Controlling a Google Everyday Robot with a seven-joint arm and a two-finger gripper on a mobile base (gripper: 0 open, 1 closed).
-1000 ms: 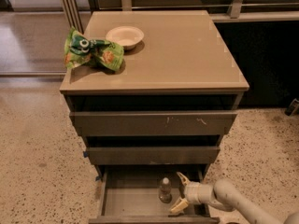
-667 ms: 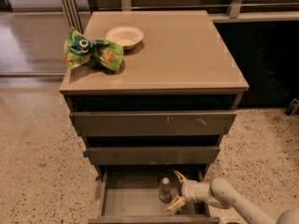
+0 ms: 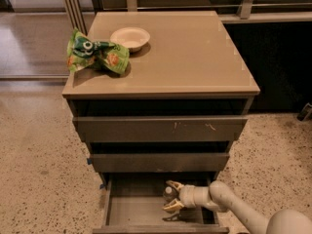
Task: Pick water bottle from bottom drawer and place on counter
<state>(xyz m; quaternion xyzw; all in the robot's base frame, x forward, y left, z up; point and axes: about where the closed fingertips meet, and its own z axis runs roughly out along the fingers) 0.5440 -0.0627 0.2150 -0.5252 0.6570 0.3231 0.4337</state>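
Bottom drawer: open, bare floor at left.
Gripper: inside drawer, jaws spread wide.
Water bottle: upright between jaws.

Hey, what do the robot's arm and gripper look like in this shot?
The gripper, down in the bottom drawer, has two pale yellowish, tapered fingers on a white cylindrical wrist. The arm is smooth, rounded, off-white tubing with bulbous joints. No cables or markings show.

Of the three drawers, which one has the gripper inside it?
The bottom drawer, pulled out farthest; the gripper is inside it, open around the water bottle.
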